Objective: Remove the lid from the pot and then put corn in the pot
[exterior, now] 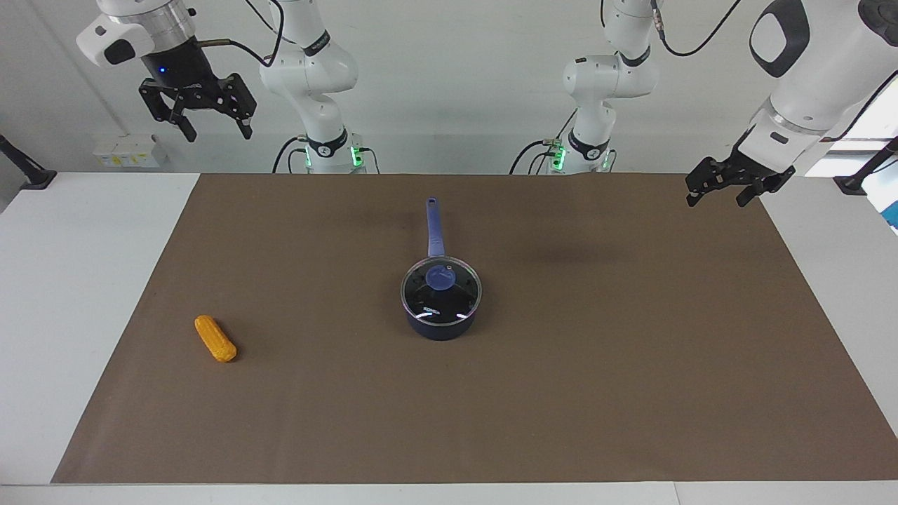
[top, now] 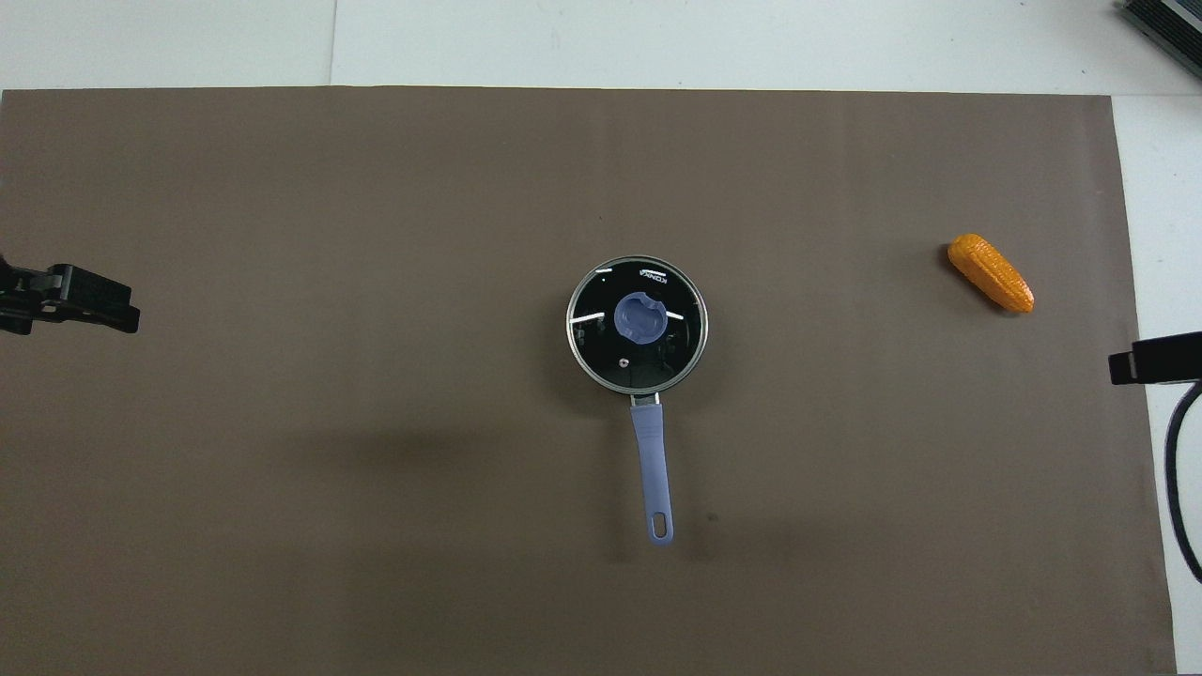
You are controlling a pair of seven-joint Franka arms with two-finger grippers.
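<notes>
- Right gripper (exterior: 212, 120), upper left of the facing view: fingers spread wide, empty, hanging above the table's edge.
- Corn (exterior: 215, 339), lower left, lies alone on the mat.
- Lid (exterior: 441, 292) sits on the pot (exterior: 440, 324), centre; best pinch its blue knob squarely and lift straight up.
- Left gripper (exterior: 725, 191), upper right: wide, empty.

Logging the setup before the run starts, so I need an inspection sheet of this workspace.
Surface: brown mat on a white table.
Pot: mid-mat, handle pointing toward the robots.
Lid: seated on the pot.
Corn: on the mat toward the right arm's end, apart from the pot.
Clutter: nothing seen.
Left tool: open, empty, raised over the mat's edge, waiting.
Right tool: open, empty, raised high.
Cables: run along both arms and at their bases.
Surroundings: white wall; small boxes at the table edge.
</notes>
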